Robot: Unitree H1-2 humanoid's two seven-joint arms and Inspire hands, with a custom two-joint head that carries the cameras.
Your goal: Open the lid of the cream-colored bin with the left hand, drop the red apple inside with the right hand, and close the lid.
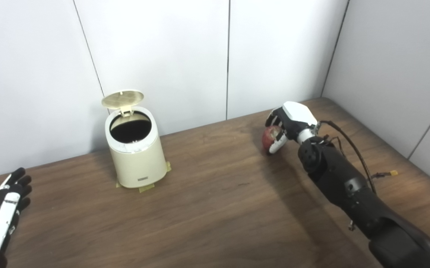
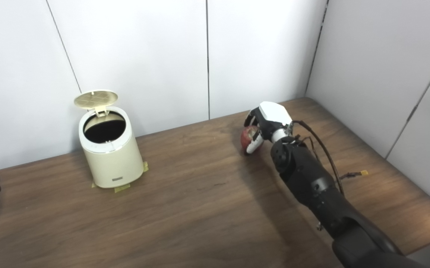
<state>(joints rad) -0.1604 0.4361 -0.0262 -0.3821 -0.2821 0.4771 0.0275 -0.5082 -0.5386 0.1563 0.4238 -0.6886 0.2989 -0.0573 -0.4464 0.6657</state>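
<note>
Bin (image 1: 135, 156) lid (image 1: 122, 98) raised; apple (image 1: 271, 137) grasped.
Right hand (image 1: 287, 124) fingers wrap the apple on the table (image 1: 215, 208); left hand (image 1: 4, 208) spread, holding nothing.

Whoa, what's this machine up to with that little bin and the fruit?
The right robot hand has its fingers wrapped around a red apple right of centre toward the back of the wooden table. The cream-colored bin stands at the back left with its lid flipped up, so the dark inside shows. The left robot hand hovers open near the table's left edge, holding nothing. The apple is not yet in the bin.
</note>
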